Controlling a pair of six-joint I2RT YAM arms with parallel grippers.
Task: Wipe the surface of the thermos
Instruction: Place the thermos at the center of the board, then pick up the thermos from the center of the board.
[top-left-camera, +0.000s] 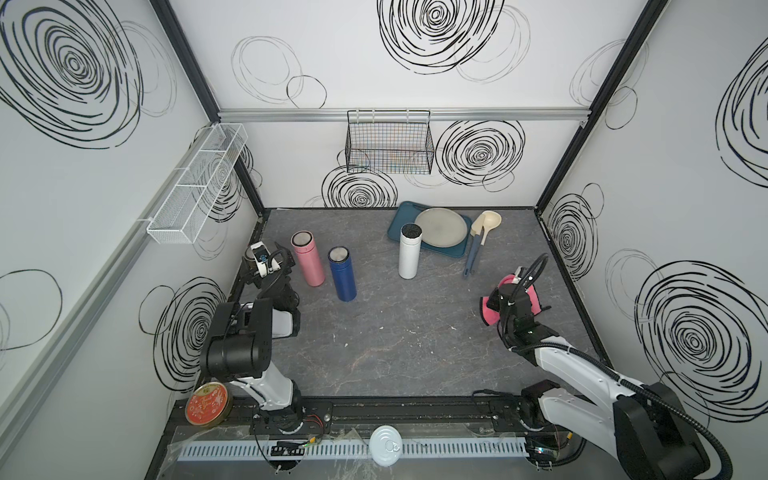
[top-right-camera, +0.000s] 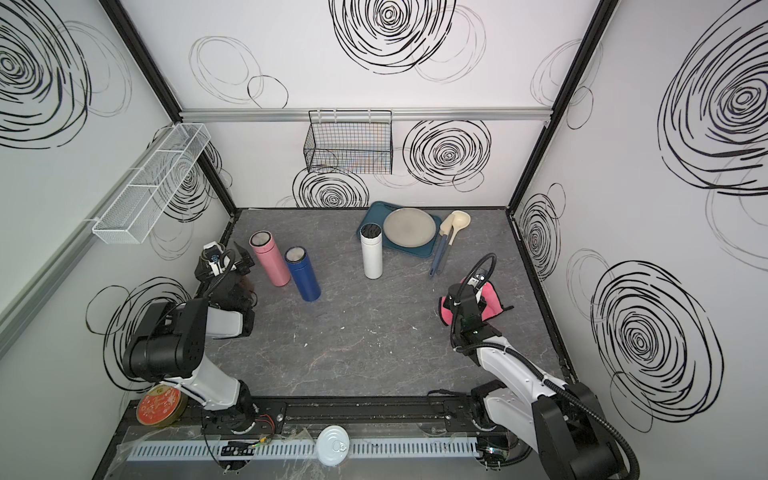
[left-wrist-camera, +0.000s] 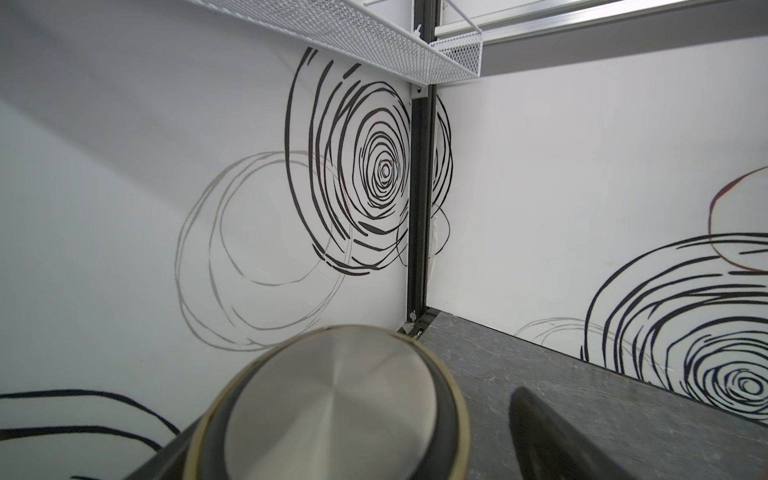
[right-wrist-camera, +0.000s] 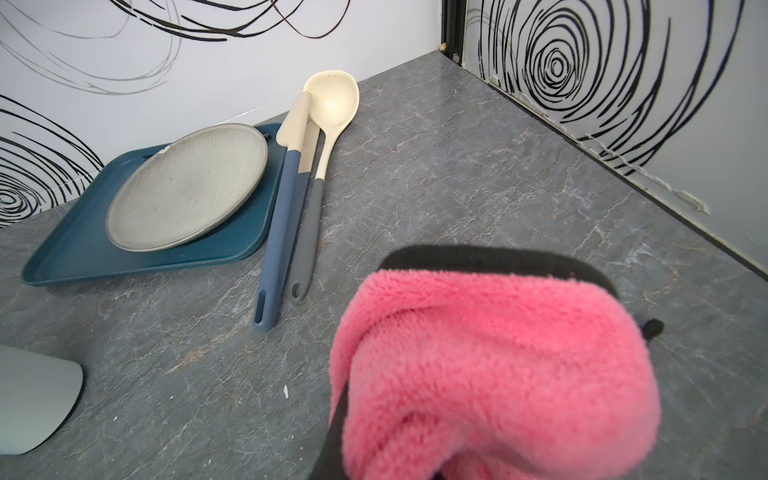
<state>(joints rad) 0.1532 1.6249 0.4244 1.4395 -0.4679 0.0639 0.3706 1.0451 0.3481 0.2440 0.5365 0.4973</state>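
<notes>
Grey tabletop (top-left-camera: 395, 332) — three thermoses (top-left-camera: 308, 258) (top-left-camera: 342, 274) (top-left-camera: 409, 251), perhaps fourth thermos (left-wrist-camera: 332, 407); one cloth (right-wrist-camera: 498, 374).

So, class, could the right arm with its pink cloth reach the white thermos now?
Probably yes: bare table lies between the pink cloth and the white thermos, though the spatula and ladle handles end close by.

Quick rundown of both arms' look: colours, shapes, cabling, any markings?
Same build on both: white link shells and black cylindrical joint housings. The left arm has only thin black wiring. The right arm carries a thick corrugated black conduit. The left gripper and right gripper are black. No markings are legible.
</notes>
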